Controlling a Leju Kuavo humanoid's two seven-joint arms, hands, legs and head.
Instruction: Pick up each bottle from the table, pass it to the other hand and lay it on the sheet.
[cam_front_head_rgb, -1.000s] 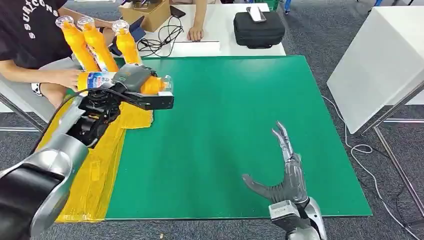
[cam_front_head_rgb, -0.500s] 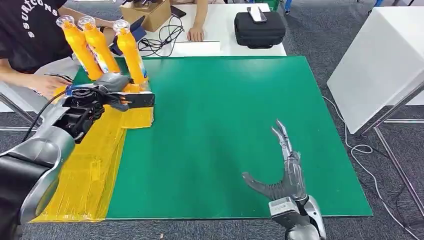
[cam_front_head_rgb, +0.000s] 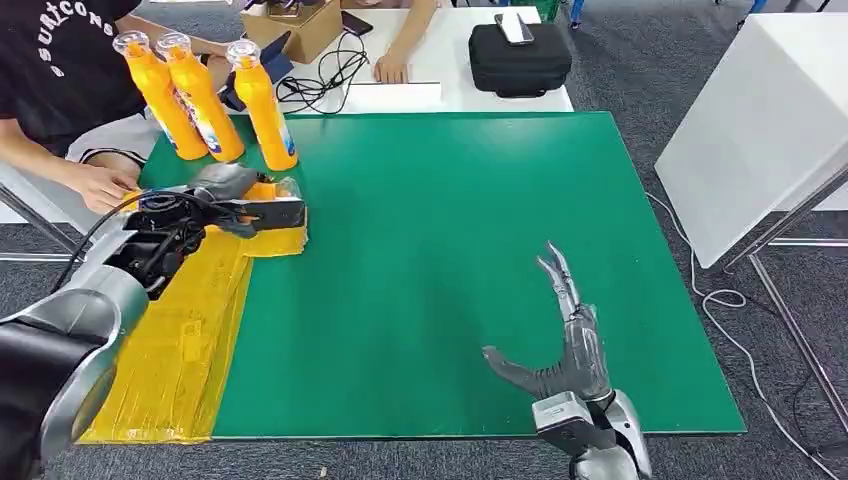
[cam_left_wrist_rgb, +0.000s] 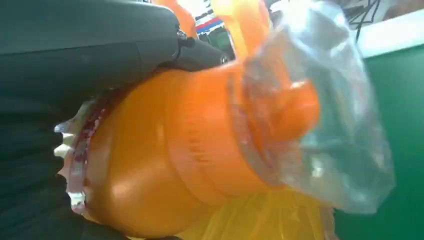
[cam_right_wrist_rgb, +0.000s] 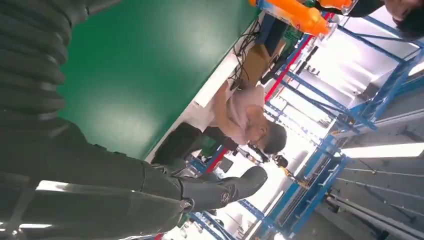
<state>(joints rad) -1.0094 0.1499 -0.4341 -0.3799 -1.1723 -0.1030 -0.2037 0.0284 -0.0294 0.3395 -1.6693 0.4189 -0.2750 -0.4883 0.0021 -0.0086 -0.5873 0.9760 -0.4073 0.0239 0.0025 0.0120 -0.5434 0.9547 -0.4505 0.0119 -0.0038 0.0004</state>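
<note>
Nearest me, my right hand (cam_front_head_rgb: 570, 345) is held high over the green mat (cam_front_head_rgb: 450, 250) at the near right, fingers spread wide and holding nothing, well apart from everything else. I see little risk from it while it stays parked there.

Farther off on the left, my left hand (cam_front_head_rgb: 215, 200) is letting go of an orange bottle (cam_left_wrist_rgb: 200, 150) lying on its side, just over the far end of the yellow sheet (cam_front_head_rgb: 170, 340). In the left wrist view the fingers wrap the bottle's body, and its clear cap (cam_left_wrist_rgb: 325, 125) pokes out toward the sheet's right edge. I can't tell whether the bottle already touches the sheet.

My worry is the release. A round bottle laid on its side so close to that edge could roll off onto the green mat if I let go too high or with a sideways nudge. The sheet looks crinkled and loose, so my fingers might drag it as they pull away.

Beyond, three upright bottles (cam_front_head_rgb: 205, 95) stand just past the hand at the far left; a careless lift could topple them. A person's hand (cam_front_head_rgb: 105, 185) sits near the sheet's left edge too, close enough that I'd move slowly.
</note>
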